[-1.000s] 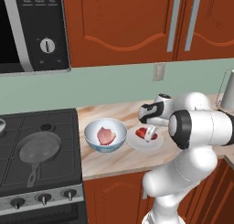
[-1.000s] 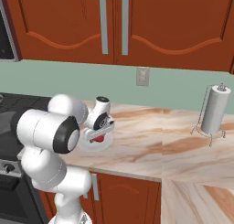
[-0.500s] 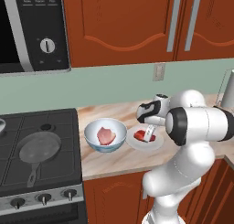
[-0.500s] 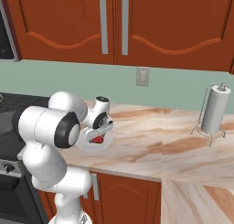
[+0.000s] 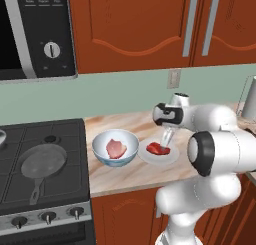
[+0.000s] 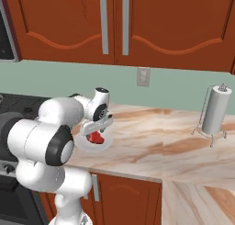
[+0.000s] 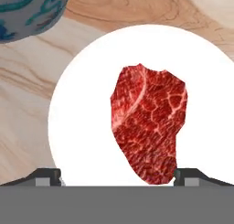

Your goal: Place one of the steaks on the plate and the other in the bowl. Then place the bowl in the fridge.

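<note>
A bright red steak (image 7: 148, 127) lies flat on the white plate (image 7: 77, 118), with nothing gripping it. My gripper (image 7: 117, 177) hangs open just above it, and its fingertips (image 7: 45, 176) straddle the meat's near end. From the left base, the gripper (image 5: 167, 137) stands over the plate (image 5: 150, 159) and the red steak (image 5: 158, 149). The paler pink steak (image 5: 116, 149) rests inside the blue-patterned bowl (image 5: 115, 162), just left of the plate. On the right base side, the gripper (image 6: 97, 126) hovers over the steak (image 6: 95, 137) and the plate (image 6: 104, 147). The fridge is out of view.
A black stove with a grey frying pan (image 5: 42, 161) sits left of the bowl, under a microwave (image 5: 35, 34). A paper towel holder (image 6: 213, 110) stands far right on the marble counter (image 6: 156, 141). Wooden cabinets hang above.
My jaws have spread wide and let go of the red steak, which now lies on the plate. The hand has risen.
</note>
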